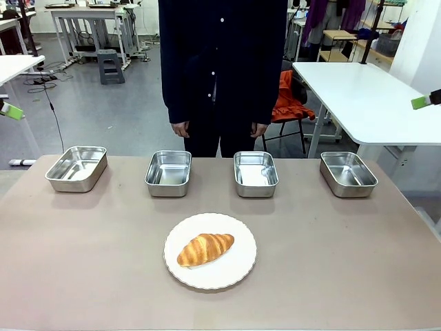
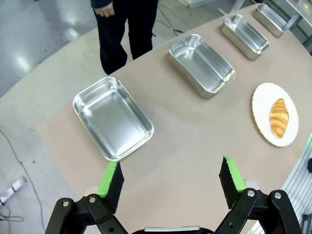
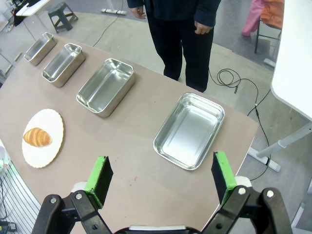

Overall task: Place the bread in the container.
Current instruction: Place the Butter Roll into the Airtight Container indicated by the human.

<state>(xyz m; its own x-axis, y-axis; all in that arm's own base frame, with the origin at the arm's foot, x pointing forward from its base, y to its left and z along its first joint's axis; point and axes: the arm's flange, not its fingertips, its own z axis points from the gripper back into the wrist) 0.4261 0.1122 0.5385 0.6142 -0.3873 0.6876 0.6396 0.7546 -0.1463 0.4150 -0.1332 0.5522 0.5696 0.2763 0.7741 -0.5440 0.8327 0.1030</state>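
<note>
The bread (image 1: 205, 249), a golden-brown croissant, lies on a round white plate (image 1: 234, 272) at the table's near middle. Beyond it, several identical steel containers stand empty in a row, from the leftmost (image 1: 69, 183) to the rightmost (image 1: 344, 191). My left gripper (image 2: 171, 178) hovers open high over the table's left end, to the near side of the leftmost container (image 2: 87, 97), with the bread (image 2: 279, 117) far off. My right gripper (image 3: 160, 175) hangs open to the near side of the rightmost container (image 3: 165, 146), and the bread (image 3: 37, 137) lies well to its side. Nothing is between either pair of fingers.
A person stands at the far edge behind the middle containers, hands (image 1: 180, 128) hanging down at the sides. A white table (image 1: 365, 96) and an orange chair stand behind at the right. Bare tabletop surrounds the plate.
</note>
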